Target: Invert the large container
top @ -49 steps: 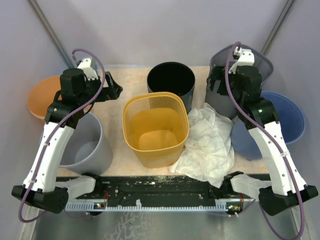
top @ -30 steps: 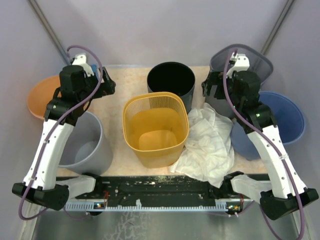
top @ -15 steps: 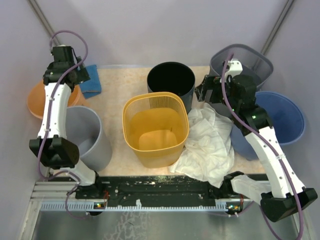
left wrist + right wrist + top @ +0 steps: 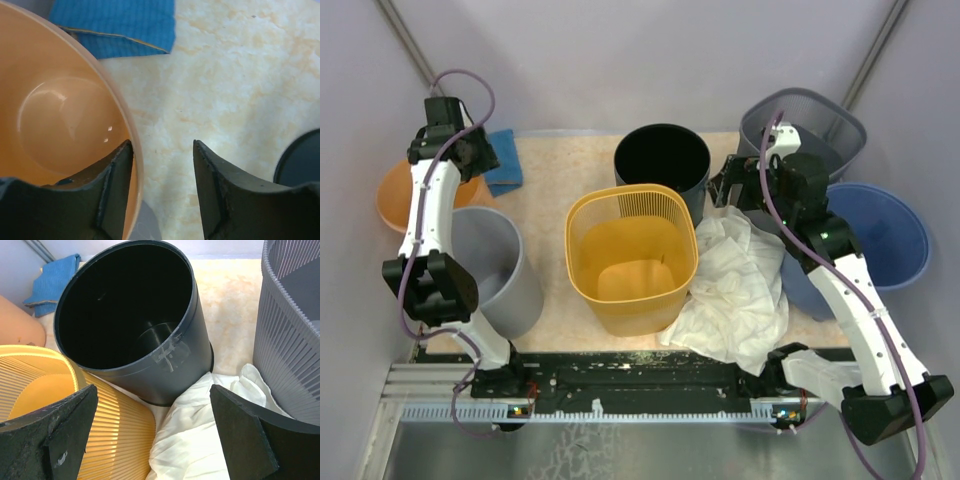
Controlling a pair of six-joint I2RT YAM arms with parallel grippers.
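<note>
Several containers stand upright, and I cannot tell which is the large container. My left gripper (image 4: 480, 155) is at the back left, over the orange container (image 4: 395, 195). Its jaws straddle the orange rim (image 4: 127, 135): one finger is inside the orange container (image 4: 60, 115) against the wall, the other stands apart over the table. A yellow ribbed basket (image 4: 630, 255) is in the middle, with a black bin (image 4: 662, 160) behind it. My right gripper (image 4: 725, 185) hangs open with nothing between its fingers, above the black bin's wall (image 4: 185, 360) and the white cloth (image 4: 210, 440).
A blue cloth (image 4: 503, 162) lies just behind the orange container. A grey bin (image 4: 495, 280) stands at the left front. A grey mesh bin (image 4: 820, 115) and a blue bin (image 4: 890, 240) are at the right. The white cloth (image 4: 735, 290) lies between the basket and the blue bin.
My left arm has swung from over the table to the back left, onto the orange container's rim, uncovering the blue cloth, and its jaws have narrowed. My right gripper has drifted slightly left.
</note>
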